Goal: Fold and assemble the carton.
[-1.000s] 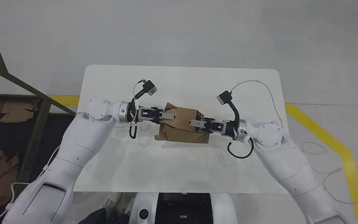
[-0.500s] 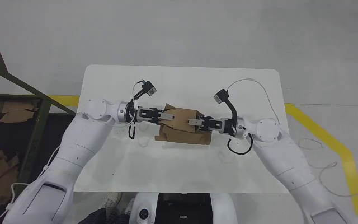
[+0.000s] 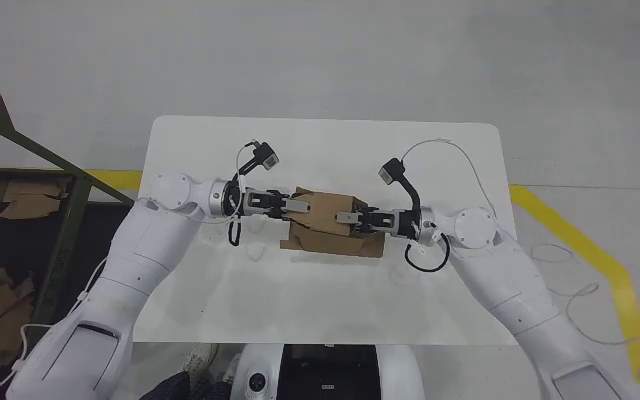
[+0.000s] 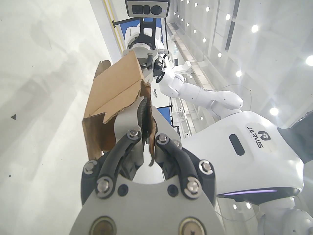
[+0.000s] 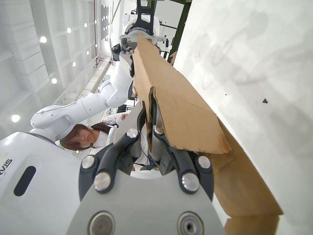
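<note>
Out in front of me the brown carton [image 3: 325,228] stands half opened, flaps loose. My left gripper [image 4: 146,113] is clamped on one upper edge and my right gripper [image 5: 148,113] on the opposite one, all over the middle of the white table [image 3: 200,290]. To square the walls well, I judge both grips must pull evenly and in step, or the thin cardboard may skew or tear.

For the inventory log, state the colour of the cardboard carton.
The corrugated cardboard carton is plain brown, with no pattern visible; it shows best in the right wrist view.
</note>
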`<state>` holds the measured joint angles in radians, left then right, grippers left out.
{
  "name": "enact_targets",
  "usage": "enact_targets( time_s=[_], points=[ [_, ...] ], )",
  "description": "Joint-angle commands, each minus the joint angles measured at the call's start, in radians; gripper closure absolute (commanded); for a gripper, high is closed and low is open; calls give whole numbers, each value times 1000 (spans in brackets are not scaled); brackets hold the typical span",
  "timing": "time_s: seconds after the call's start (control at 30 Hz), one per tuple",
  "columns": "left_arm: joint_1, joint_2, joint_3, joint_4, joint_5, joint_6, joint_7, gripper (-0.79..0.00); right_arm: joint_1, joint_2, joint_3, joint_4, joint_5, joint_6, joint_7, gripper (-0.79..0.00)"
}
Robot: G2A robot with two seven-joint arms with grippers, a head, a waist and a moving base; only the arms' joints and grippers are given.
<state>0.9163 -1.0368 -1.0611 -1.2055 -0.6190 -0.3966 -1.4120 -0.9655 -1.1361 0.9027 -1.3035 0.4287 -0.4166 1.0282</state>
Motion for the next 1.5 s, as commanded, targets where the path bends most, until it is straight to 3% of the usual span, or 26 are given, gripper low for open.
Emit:
enact_targets(
  time_s=[0.0,0.9,1.47],
  points=[
    [-1,0,-3,-2,-3,-1,-3,-785,2,-2,0,4,-2,3,-2,0],
    [72,20,-69,-208,-26,-7,-4,-785,-10,-22,-19,-4,-86,43,-79,0],
    [121,32,-113,-239,0,-23,20,-785,-19,-29,1,15,-38,38,-54,0]
  ],
)
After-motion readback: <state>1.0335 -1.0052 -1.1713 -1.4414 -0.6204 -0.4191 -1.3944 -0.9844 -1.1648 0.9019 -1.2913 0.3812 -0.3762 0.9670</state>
